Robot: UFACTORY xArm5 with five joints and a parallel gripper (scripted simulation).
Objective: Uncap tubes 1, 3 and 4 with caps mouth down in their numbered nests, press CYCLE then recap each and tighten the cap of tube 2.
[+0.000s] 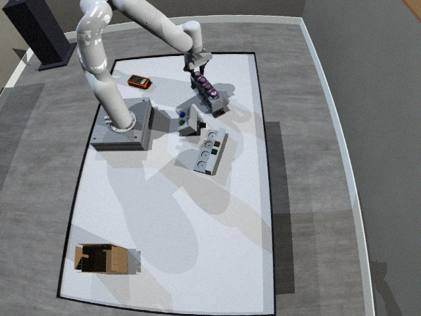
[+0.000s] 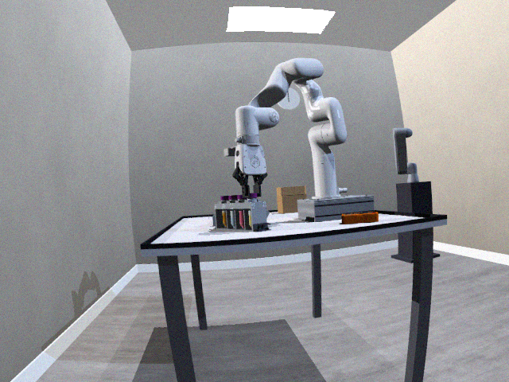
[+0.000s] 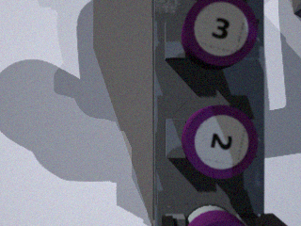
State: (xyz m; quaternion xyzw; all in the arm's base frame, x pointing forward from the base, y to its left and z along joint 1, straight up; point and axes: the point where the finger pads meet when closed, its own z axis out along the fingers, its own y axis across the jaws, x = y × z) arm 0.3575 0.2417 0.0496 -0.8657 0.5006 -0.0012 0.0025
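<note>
The decapping station (image 1: pixel 207 91) stands at the far side of the mat and holds four tubes with purple caps, all on their tubes. My gripper (image 1: pixel 197 70) hangs straight down over the tube 1 end of the rack, and in the exterior view its fingers (image 2: pixel 250 190) straddle the cap of tube 1 (image 2: pixel 253 196). The fingers stand a little open around that cap and do not grip it. The wrist view shows cap 3 (image 3: pixel 220 29), cap 2 (image 3: pixel 219 141) and the rim of cap 1 (image 3: pixel 213 217) at the bottom edge; the fingertips show on either side of cap 1.
The cap tray (image 1: pixel 210 150) with four empty nests and two unlit lamps lies nearer the front. The key housing (image 1: pixel 186 120) with the blue key (image 1: pixel 182 114) and green key (image 1: pixel 181 121) stands between the tray and the arm base. An orange device (image 1: pixel 139 81) and a cardboard box (image 1: pixel 101 258) lie apart.
</note>
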